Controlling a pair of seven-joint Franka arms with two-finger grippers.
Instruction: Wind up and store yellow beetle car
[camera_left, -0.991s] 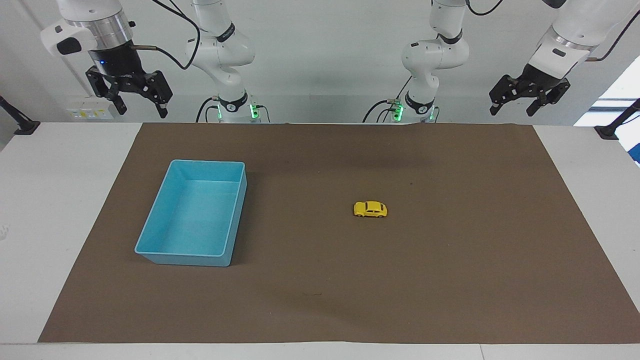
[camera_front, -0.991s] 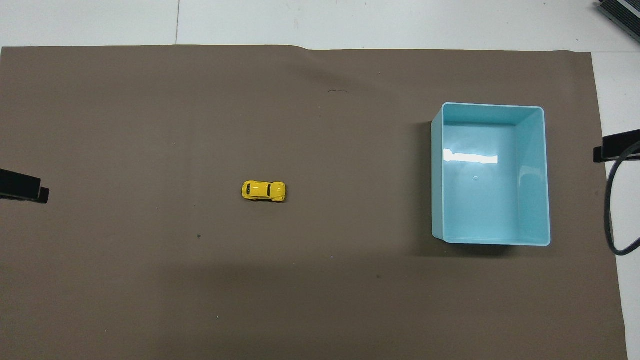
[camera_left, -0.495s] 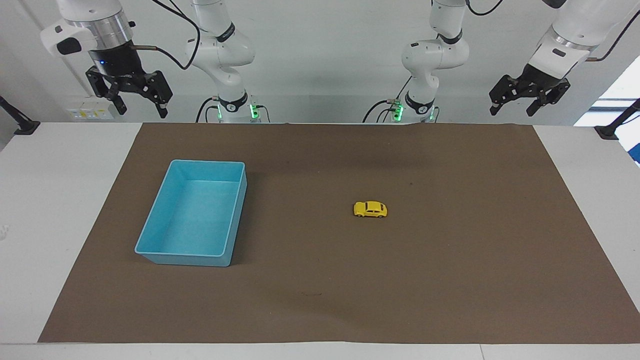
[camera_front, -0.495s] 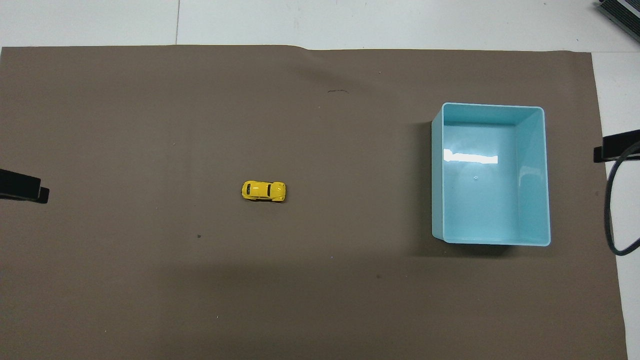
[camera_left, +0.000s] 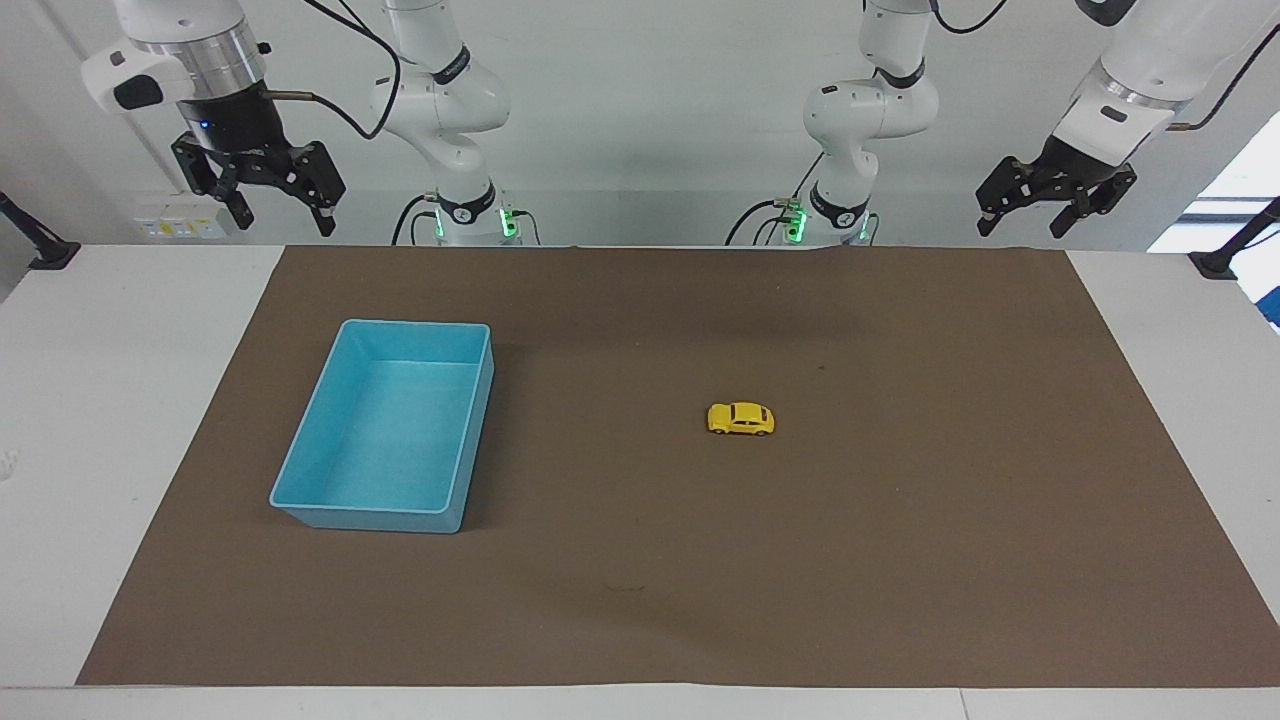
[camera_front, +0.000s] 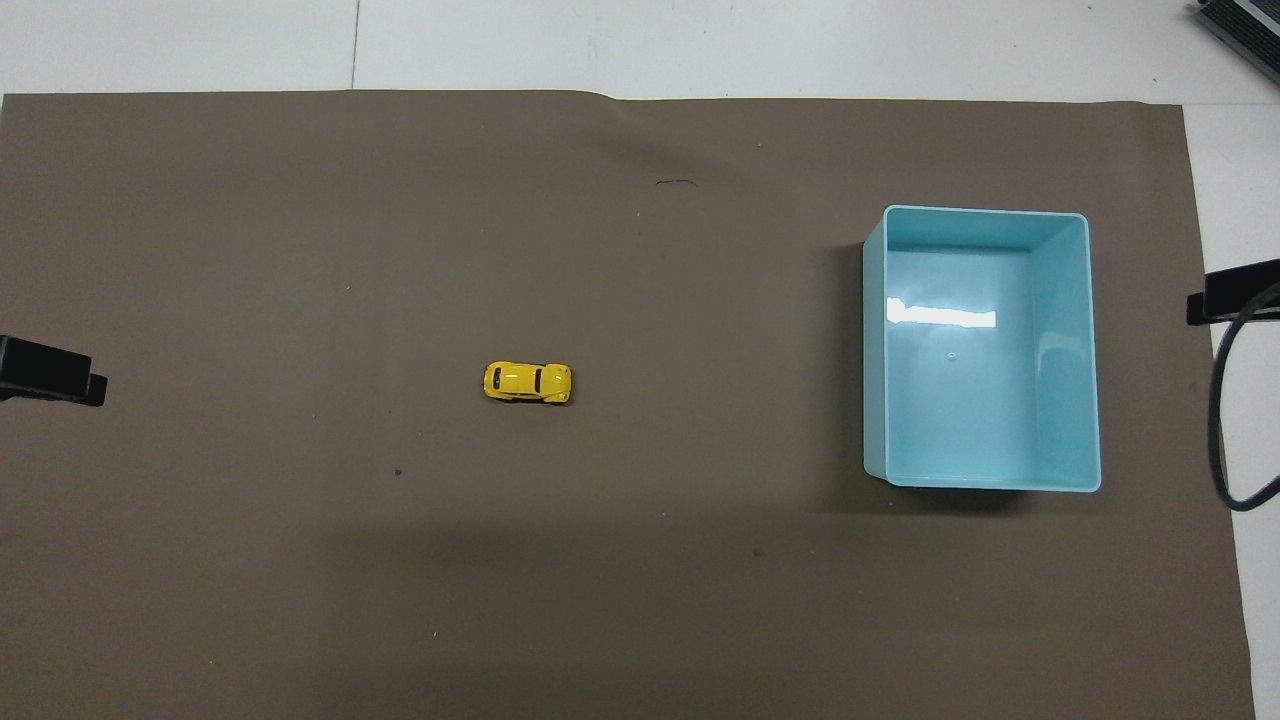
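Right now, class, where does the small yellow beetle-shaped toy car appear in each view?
Facing view: small yellow beetle-shaped toy car just right of centre on the brown mat.
Overhead view: car left of centre.
Shared landmark: light blue rectangular plastic bin, toward the right arm's end.

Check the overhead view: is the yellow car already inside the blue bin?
No, the yellow beetle car sits on the brown mat, apart from the empty blue bin.

One yellow beetle car (camera_left: 741, 418), one blue bin (camera_left: 383, 428), one brown mat (camera_left: 900, 560), two claws.
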